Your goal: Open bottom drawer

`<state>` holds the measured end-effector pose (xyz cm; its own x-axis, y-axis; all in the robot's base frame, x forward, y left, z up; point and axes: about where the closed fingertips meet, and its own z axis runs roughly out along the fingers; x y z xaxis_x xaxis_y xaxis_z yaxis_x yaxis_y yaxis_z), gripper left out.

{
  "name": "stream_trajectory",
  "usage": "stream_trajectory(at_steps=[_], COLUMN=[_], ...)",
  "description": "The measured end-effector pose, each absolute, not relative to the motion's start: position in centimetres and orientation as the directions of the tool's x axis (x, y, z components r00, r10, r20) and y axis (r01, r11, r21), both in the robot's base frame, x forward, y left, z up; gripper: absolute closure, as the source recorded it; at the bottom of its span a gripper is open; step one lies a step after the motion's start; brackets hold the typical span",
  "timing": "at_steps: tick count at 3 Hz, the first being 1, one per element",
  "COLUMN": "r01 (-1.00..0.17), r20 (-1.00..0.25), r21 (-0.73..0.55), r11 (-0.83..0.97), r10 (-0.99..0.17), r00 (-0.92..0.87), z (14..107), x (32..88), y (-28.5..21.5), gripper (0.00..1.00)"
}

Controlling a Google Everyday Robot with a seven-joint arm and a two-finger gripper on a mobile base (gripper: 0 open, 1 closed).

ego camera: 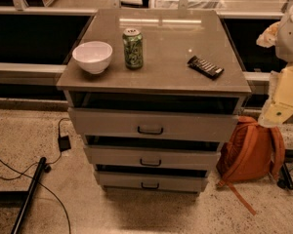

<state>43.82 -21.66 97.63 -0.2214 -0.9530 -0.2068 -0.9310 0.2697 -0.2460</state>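
Observation:
The bottom drawer [176, 183] is the lowest of three grey-beige fronts on the cabinet, with a small dark bar handle [150, 185]. A dark gap shows above its front, as above the other two. My gripper [277, 112] is at the right edge of the camera view, at the end of the white and cream arm. It hangs to the right of the cabinet, higher than the cabinet top, well above and to the right of the bottom drawer's handle and touching nothing.
The cabinet top [161, 48] holds a white bowl [93, 56], a green can [133, 48] and a dark snack bar [205, 67]. An orange backpack [251, 150] leans by the cabinet's right side. Black cables [19, 172] and a dark bar [29, 194] lie on the floor at left.

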Motion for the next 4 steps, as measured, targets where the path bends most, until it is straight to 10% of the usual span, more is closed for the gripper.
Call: stream_trajectory(at_steps=[2,4], r01=[-0.935,-0.947], r20=[-0.263,-0.572], r21=[-0.218,-0.046], r11=[0.279,0.318], r10=[-0.94,-0.786], r00=[-0.219,-0.235], z=[96.2,80.2], x=[44.1,42.2], y=[-22.3,-24.5], gripper=[0.0,0.0])
